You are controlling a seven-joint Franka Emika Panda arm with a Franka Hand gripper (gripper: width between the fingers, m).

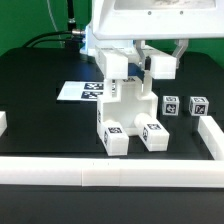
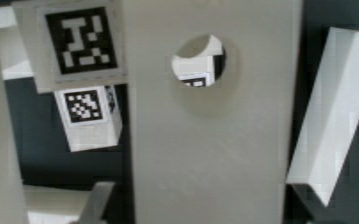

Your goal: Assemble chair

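A black table (image 1: 40,125) is seen, bounded by a white front rail (image 1: 110,176), a right rail (image 1: 212,136) and a short left rail (image 1: 3,122). The marker board (image 1: 84,91) lies flat behind the work, toward the exterior view's left, and is partly covered by the standing assembly. Two loose tagged blocks (image 1: 184,106) are set side by side on the exterior view's right, near the right rail and apart from everything else. Nothing is seen between them and the assembly.

The chair (image 1: 130,102) is placed near the table's middle, just behind the front rail. It is stood on two tagged feet, with two square posts raised at its top. The claw (image 1: 143,55) is lowered from above around the exterior view's right post, under the arm's white body.

In the wrist view most of the frame is filled by a white chair panel (image 2: 202,140) with a round hole (image 2: 197,60), and tagged pieces (image 2: 83,40) are seen beside it. The jaws are drawn narrow and appear to be pinched on the chair's upper part, though the contact itself is hidden by the posts.
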